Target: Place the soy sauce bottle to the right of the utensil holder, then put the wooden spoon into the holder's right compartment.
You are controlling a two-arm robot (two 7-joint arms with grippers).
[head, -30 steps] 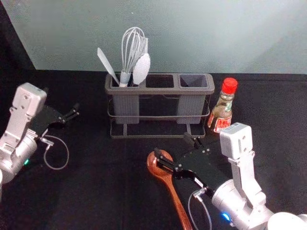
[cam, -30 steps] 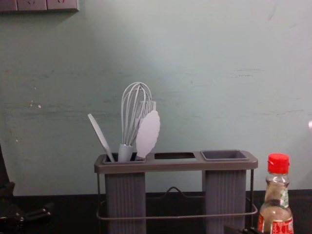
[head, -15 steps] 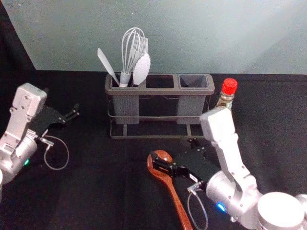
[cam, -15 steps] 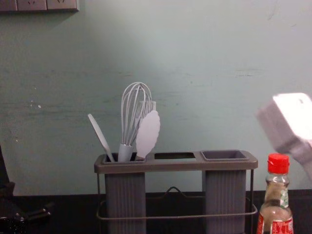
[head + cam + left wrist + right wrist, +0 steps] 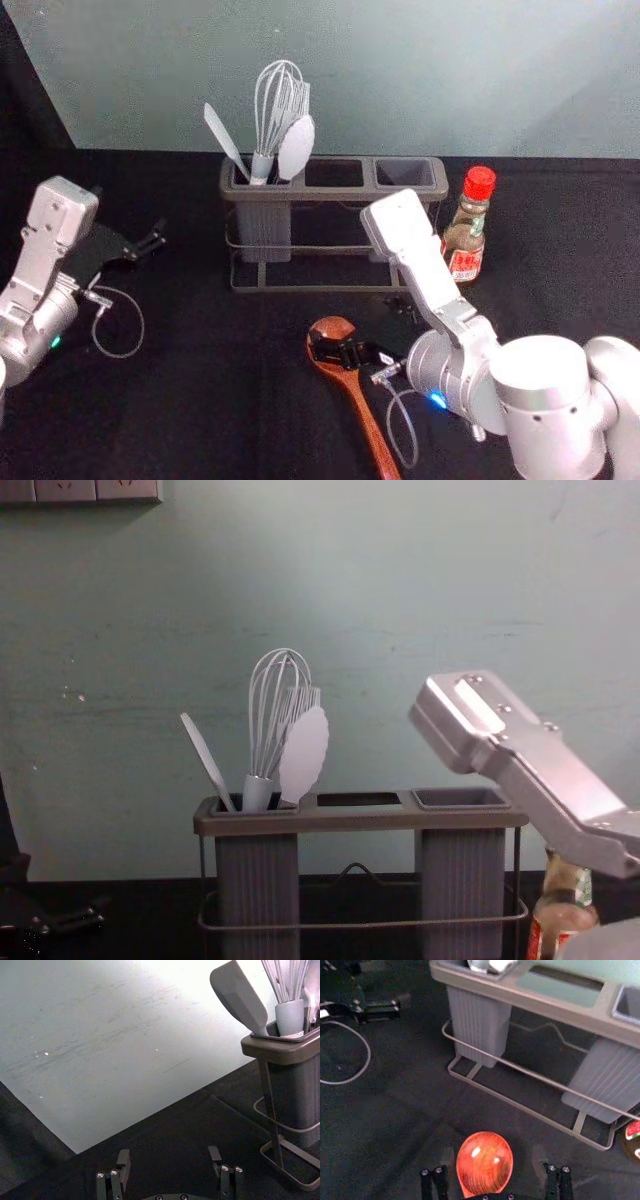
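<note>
My right gripper is open over the bowl end of the wooden spoon, which lies on the black cloth in front of the utensil holder. In the right wrist view the spoon's bowl sits between the spread fingers of the right gripper, nearer one of them. The soy sauce bottle, red-capped and upright, stands just right of the holder; the arm partly covers it in the chest view. The holder's right compartment is empty. My left gripper is parked open at the left; its wrist view shows the left gripper holding nothing.
A whisk, a white spoon-shaped utensil and other utensils stand in the holder's left compartment. The wall rises behind. My right forearm crosses in front of the holder's right side in the head view.
The right arm's wrist and forearm have swung leftward, while its fingers have stayed around the spoon's bowl end, shifting slightly nearer me. The spoon, bottle and left arm look unmoved.
</note>
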